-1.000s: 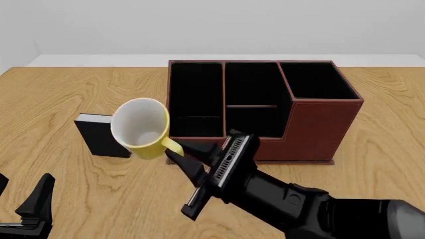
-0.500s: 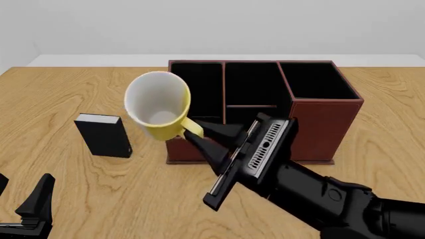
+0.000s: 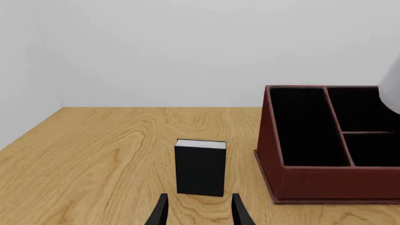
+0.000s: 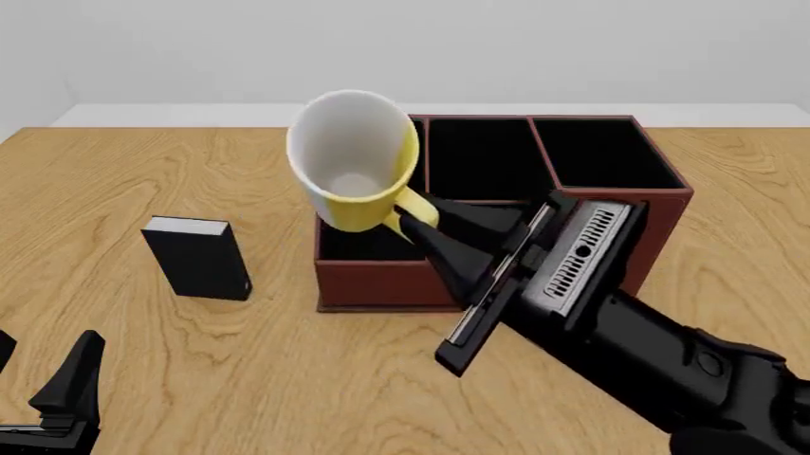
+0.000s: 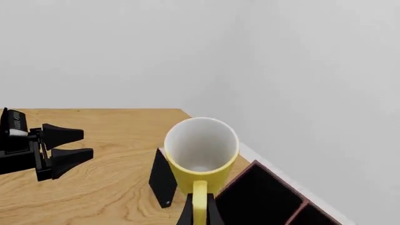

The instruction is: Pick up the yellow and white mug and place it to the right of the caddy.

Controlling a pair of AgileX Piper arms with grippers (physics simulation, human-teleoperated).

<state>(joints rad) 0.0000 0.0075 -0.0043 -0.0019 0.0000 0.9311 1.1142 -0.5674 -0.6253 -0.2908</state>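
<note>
At the far left the left gripper (image 4: 51, 398) sits low near the table's near edge, just where it was a second ago — its fingers stand apart with nothing between them, pointing toward the small black box (image 4: 196, 256) standing on the wood. That box has not moved either. What has changed is the yellow and white mug (image 4: 355, 171): over the last second it has risen and travelled rightward, from beside the black box to a spot in the air in front of the caddy (image 4: 608, 227), over its left compartments. It hangs tipped, white mouth toward the camera. By my reading the carry is well begun, but the mug must yet cross the whole caddy to reach its right side. The right gripper (image 4: 424, 227) has its jaws nearly closed — pinched on the mug's yellow handle.
</note>
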